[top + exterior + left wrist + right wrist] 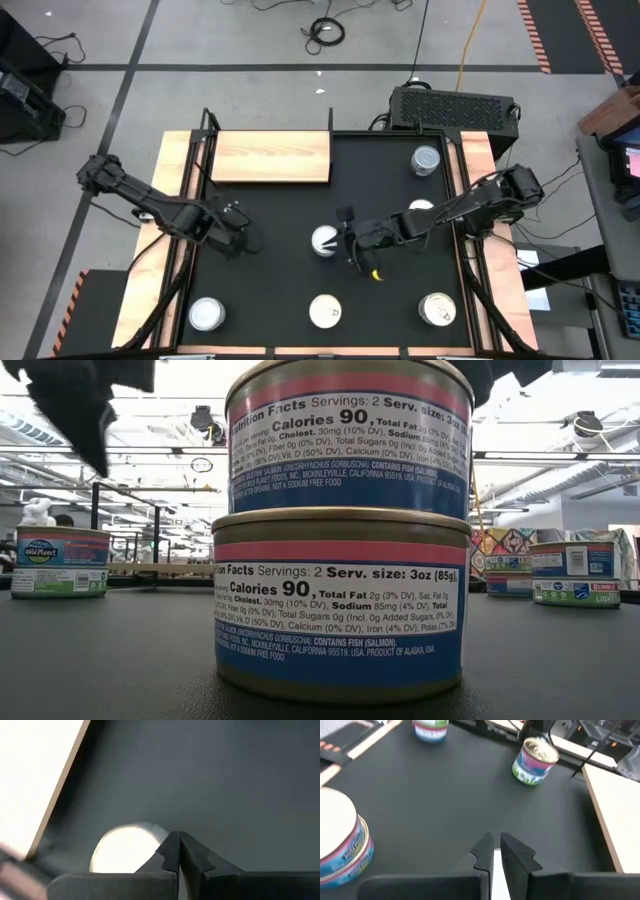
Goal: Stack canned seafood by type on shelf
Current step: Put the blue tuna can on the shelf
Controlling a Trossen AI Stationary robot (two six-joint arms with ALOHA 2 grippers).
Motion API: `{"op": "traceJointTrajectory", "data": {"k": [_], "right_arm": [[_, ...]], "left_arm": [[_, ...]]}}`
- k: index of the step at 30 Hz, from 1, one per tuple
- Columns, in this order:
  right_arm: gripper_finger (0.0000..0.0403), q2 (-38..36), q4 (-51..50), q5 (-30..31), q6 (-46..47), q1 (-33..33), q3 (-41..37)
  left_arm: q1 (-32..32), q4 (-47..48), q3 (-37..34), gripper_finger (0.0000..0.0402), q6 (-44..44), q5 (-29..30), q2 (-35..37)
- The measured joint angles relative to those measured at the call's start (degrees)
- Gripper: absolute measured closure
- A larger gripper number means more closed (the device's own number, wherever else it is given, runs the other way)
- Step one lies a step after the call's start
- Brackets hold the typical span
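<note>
Pink-and-blue stacked cans (340, 530) fill the low view; overhead, left gripper (243, 240) and right gripper (350, 240) show jaws pressed together, empty.

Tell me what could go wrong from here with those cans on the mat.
The right gripper sits shut right beside the can at mid-mat; a sideways nudge could knock it. The low view shows a two-can stack that could topple if bumped. The shelf holds no cans, so sorting may stall.
</note>
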State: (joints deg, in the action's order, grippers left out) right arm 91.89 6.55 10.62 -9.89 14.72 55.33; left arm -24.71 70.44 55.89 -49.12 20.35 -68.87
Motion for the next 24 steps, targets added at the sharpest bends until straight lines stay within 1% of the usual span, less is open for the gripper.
{"op": "traceJointTrajectory", "data": {"k": [3,6,11,14,17,24], "right_arm": [[0.0376,0.06,-0.73,1.72,0.03,0.02,0.0],[0.0376,-0.28,-1.98,2.99,0.02,0.02,0.0],[0.0376,-0.41,-2.1,3.02,-0.78,-0.04,0.0],[0.0376,-0.43,-2.27,3.03,-1.62,-0.04,0.0],[0.0376,-0.43,-2.69,3.08,-1.75,-0.04,0.0],[0.0376,-0.47,-4.58,3.08,-1.81,-0.09,0.0]], "left_arm": [[0.04,4.16,0.33,0.0376,-4.26,-2.24,-1.52],[0.08,5.76,0.31,0.0346,-4.54,-5.11,-3.63],[0.08,4.38,0.31,0.0285,-0.4,-5.96,-7.3],[-0.15,3.45,0.31,0.0259,1.2,-6.23,-9.1],[-0.94,3.05,0.31,0.025,1.86,-5.6,-10.34],[-3.24,2.97,-0.2,0.0249,0.0,-0.12,-12.46]]}}
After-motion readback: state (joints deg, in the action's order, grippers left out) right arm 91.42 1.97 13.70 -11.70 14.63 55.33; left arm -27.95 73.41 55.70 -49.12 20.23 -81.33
